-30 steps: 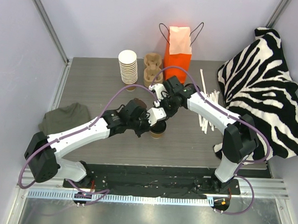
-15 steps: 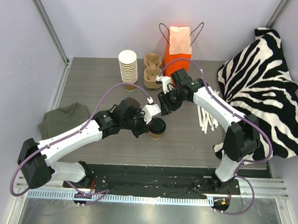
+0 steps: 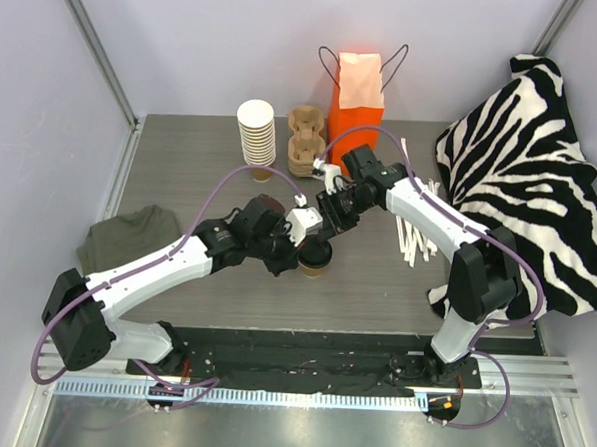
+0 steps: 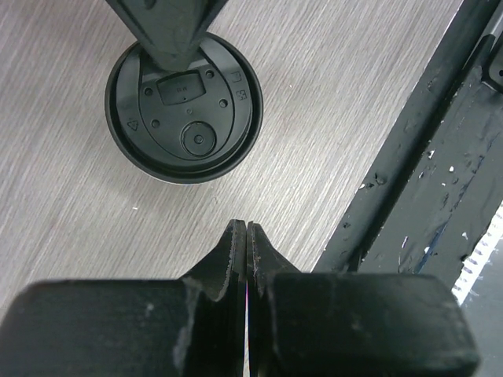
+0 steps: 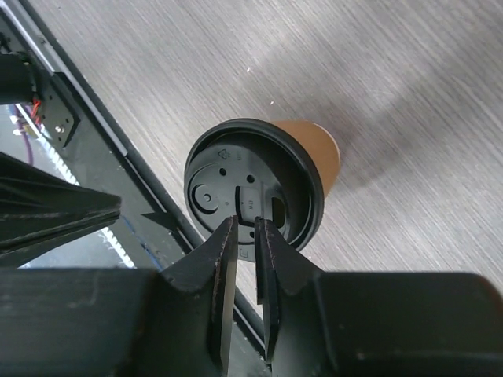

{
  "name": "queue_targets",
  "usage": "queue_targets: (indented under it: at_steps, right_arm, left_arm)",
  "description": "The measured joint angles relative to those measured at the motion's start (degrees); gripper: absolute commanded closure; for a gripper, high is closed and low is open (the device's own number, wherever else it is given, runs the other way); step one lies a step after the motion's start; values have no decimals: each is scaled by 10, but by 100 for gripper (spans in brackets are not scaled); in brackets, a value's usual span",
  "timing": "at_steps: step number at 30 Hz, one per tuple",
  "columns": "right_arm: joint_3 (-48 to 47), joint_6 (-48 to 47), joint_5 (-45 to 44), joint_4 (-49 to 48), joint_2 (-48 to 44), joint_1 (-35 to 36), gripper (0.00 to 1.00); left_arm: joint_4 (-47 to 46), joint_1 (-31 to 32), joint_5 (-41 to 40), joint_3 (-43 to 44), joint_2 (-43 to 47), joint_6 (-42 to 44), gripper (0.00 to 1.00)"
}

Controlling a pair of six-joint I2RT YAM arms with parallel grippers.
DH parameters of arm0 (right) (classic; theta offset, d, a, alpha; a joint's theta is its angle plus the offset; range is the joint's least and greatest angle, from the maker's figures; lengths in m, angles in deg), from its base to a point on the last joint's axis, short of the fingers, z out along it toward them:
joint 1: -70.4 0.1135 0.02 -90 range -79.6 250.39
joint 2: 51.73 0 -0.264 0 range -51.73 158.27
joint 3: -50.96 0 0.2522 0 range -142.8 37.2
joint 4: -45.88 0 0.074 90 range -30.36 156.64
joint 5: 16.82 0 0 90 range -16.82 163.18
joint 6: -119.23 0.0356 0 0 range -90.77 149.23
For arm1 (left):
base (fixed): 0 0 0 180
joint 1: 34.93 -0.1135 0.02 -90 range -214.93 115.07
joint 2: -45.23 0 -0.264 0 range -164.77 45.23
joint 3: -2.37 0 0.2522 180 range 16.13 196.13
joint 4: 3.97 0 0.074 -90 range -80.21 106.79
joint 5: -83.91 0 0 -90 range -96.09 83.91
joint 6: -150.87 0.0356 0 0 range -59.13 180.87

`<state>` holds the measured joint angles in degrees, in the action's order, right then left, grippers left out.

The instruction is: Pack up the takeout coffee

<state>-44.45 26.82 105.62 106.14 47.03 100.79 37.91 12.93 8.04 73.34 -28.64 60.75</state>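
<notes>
Grey tabletop [image 3: 181,167]. Left wrist shows the takeout coffee [image 4: 185,106] as lid only, right wrist adds its brown wall. Left gripper [image 4: 247,232] closed, right gripper [image 5: 245,229] slightly parted.

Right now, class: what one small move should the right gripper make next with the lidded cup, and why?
Probably ease the right gripper straight down to press the black lid firm on the brown cup. Its jaws stand only a slit apart above the lid's rim, too narrow to grasp the cup, and the left gripper is shut beside it, holding nothing.
</notes>
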Motion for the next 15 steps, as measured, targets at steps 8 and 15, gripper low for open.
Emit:
queue_targets:
  at_steps: [8,15]
  right_arm:
    - [3,7,14,-7,0,0,78]
    - [6,10,33,-14,0,0,78]
  left_arm:
    - [0,-26,4,0,-8,-25,100]
    - [-2,-72,24,-2,-21,-56,100]
